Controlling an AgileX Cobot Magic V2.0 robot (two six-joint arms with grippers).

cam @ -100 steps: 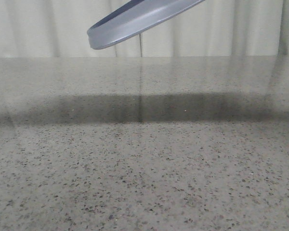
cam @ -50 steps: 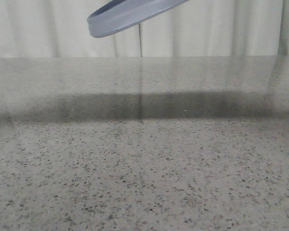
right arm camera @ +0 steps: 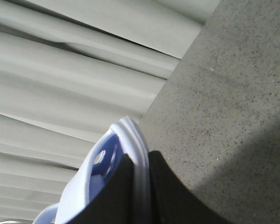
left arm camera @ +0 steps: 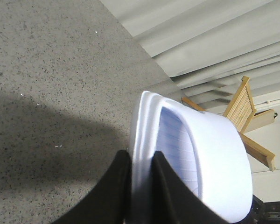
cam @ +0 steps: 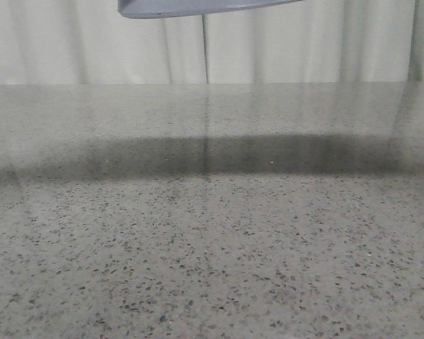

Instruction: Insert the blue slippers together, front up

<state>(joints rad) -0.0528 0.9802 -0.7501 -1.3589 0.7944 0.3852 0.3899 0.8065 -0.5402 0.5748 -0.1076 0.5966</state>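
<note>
Overhead mostly: grey speckled stone-look tabletop (cam: 212, 247) bare across the front view, broad dark shadow band across its middle. Pleated pale curtain (cam: 304, 42) behind the far edge. Only a sliver of pale lavender-blue foam slide slipper (cam: 198, 7) visible at the top edge of the front view, held well above the table, lying nearly level.

Left black gripper (left arm camera: 141, 186) pinching the sole edge of a slipper (left arm camera: 196, 158), ribbed footbed facing the camera. Right black gripper (right arm camera: 140, 191) likewise clamped on the rim of the other pale blue slipper (right arm camera: 107, 172), round hole and footbed showing. Cannot tell whether the two slippers touch yet.

Judged step: both slippers lifted, alignment before nesting one into the other. Next move calls for bringing the pair together, toes matched and facing up, one sliding under the other's strap.

Light wooden slatted chair (left arm camera: 245, 107) beyond the table edge in the left wrist view, well apart. Nothing seen blocking the way.
</note>
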